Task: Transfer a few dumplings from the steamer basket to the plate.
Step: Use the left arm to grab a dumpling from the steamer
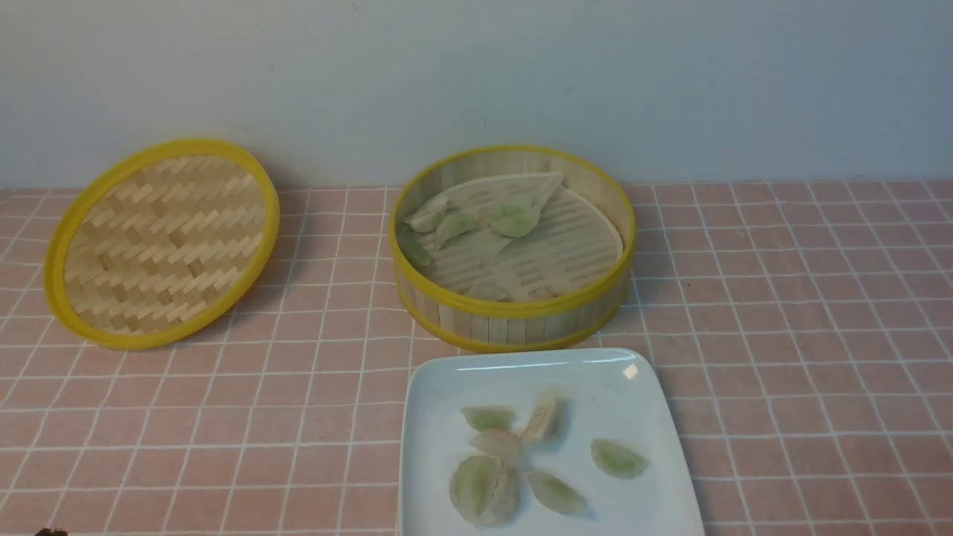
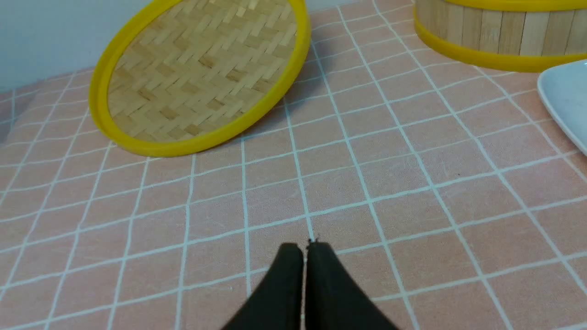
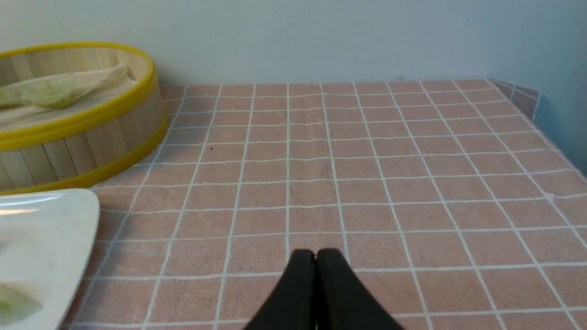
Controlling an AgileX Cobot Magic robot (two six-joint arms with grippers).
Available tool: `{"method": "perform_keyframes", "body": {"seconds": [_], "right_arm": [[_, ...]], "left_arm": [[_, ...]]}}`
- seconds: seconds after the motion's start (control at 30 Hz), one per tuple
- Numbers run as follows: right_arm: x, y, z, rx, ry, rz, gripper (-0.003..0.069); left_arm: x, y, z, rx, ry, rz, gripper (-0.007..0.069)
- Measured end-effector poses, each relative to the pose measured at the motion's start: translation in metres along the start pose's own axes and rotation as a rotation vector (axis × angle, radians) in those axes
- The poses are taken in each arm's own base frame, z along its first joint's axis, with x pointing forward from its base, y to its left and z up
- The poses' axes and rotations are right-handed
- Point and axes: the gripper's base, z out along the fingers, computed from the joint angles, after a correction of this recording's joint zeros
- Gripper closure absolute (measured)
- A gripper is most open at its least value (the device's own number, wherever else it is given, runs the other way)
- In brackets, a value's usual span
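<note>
The steamer basket [image 1: 514, 305] stands at the table's middle back, with several pale-green dumplings [image 1: 514, 221] on its folded liner. In front of it lies the white square plate [image 1: 432, 402], holding several dumplings [image 1: 618, 459]. Neither arm shows in the front view. In the left wrist view my left gripper [image 2: 305, 245] is shut and empty over bare cloth, with the basket [image 2: 495, 36] and the plate's corner [image 2: 566, 98] off to one side. My right gripper [image 3: 316, 252] is also shut and empty over the cloth, beside the plate [image 3: 46, 229] and basket [image 3: 82, 142].
The woven bamboo lid [image 1: 160, 242] with a yellow rim leans at the back left, also seen as the lid [image 2: 197, 73] ahead of the left gripper. A pink checked cloth [image 1: 804, 313] covers the table. A pale wall runs along the back, and the table ends at the far right [image 3: 527, 96].
</note>
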Motion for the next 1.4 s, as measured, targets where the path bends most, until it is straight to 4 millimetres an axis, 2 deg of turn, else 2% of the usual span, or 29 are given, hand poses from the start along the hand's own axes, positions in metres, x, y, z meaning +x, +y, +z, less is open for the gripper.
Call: {"method": "perform_keyframes", "body": {"seconds": [0.2,0.27,0.3,0.37,0.6,0.8,0.9,0.93,0.97,1.03,1.07,1.1,1.13,1.2,1.27,1.4], "right_arm": [[0.000,0.000,0.000,0.000,0.000,0.000,0.0673],[0.000,0.000,0.000,0.000,0.000,0.001,0.0673],[0.000,0.000,0.000,0.000,0.000,0.001,0.0673],[0.000,0.000,0.000,0.000,0.000,0.001,0.0673],[0.000,0.000,0.000,0.000,0.000,0.001,0.0673],[-0.001,0.000,0.000,-0.002,-0.007,0.005,0.0673],[-0.006,0.002,0.000,-0.028,-0.092,0.103,0.0673],[-0.007,0.002,0.000,-0.033,-0.101,0.124,0.0673],[-0.017,0.003,-0.001,-0.059,-0.206,0.242,0.0673],[-0.027,0.002,-0.004,-0.084,-0.316,0.380,0.0673],[-0.029,0.001,-0.005,-0.088,-0.346,0.407,0.0673],[-0.033,0.000,-0.006,-0.093,-0.391,0.448,0.0673],[-0.036,-0.001,-0.007,-0.095,-0.421,0.469,0.0673],[-0.041,-0.003,-0.010,-0.096,-0.486,0.501,0.0673],[-0.044,-0.004,-0.012,-0.098,-0.530,0.523,0.0673],[-0.048,-0.003,-0.013,-0.128,-0.516,0.607,0.0673]], "left_arm": [[-0.002,-0.001,0.000,0.010,-0.025,-0.060,0.0631],[-0.006,-0.002,0.000,0.033,-0.065,-0.194,0.0631],[-0.010,-0.004,-0.001,0.056,-0.099,-0.329,0.0631],[-0.014,-0.004,-0.001,0.082,-0.135,-0.483,0.0631],[-0.030,0.004,-0.005,0.084,-0.333,-0.787,0.0631],[-0.048,0.022,-0.016,0.002,-0.601,-0.885,0.0631],[-0.082,0.021,-0.033,0.050,-0.674,-0.839,0.0631],[-0.084,0.020,-0.033,0.056,-0.663,-0.831,0.0631],[-0.110,0.015,-0.041,0.101,-0.630,-0.767,0.0631],[-0.154,0.006,-0.043,0.155,-0.496,-0.658,0.0631],[-0.162,0.005,-0.042,0.161,-0.464,-0.629,0.0631],[-0.179,0.000,-0.033,0.183,-0.335,-0.566,0.0631],[-0.193,-0.003,-0.032,0.204,-0.271,-0.516,0.0631],[-0.227,-0.009,-0.013,0.250,-0.063,-0.389,0.0631],[-0.246,-0.015,0.010,0.304,0.125,-0.288,0.0631],[-0.257,-0.022,0.059,0.390,0.375,-0.165,0.0631]]}}
